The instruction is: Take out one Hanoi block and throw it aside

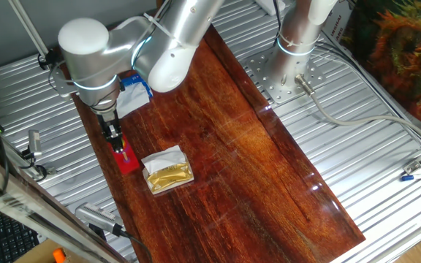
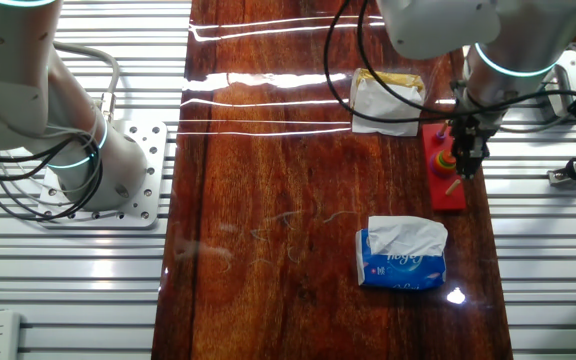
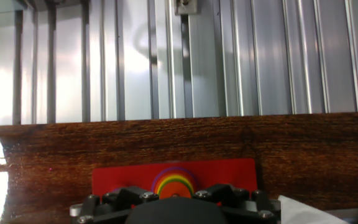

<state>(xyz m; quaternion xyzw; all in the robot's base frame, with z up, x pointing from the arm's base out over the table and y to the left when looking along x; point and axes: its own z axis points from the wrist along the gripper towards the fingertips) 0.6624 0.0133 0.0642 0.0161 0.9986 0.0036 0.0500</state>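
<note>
Gripper [image 1: 115, 139] lowered over the red base [image 3: 235, 174] near the wooden board's [image 1: 254, 161] edge, jaw spacing cannot be told, Hanoi block [image 3: 175, 185] seated atop stacked rainbow discs [image 3: 161, 176], open board beyond, gold packet [image 1: 168, 174] just beside, tissue pack [image 2: 401, 255] apart.

Glossy dark-red wooden board [image 1: 254, 146] streaked with light glare, ribbed metal tabletop [image 1: 364, 109] around it — keyboard [image 1: 6, 230] at one edge

The long red rectangular base [image 2: 446, 168] lies at the wooden board's [image 2: 268, 200] edge — between the white-wrapped yellow packet [image 2: 388, 100] and the blue-and-white tissue pack [image 2: 401, 255].
</note>
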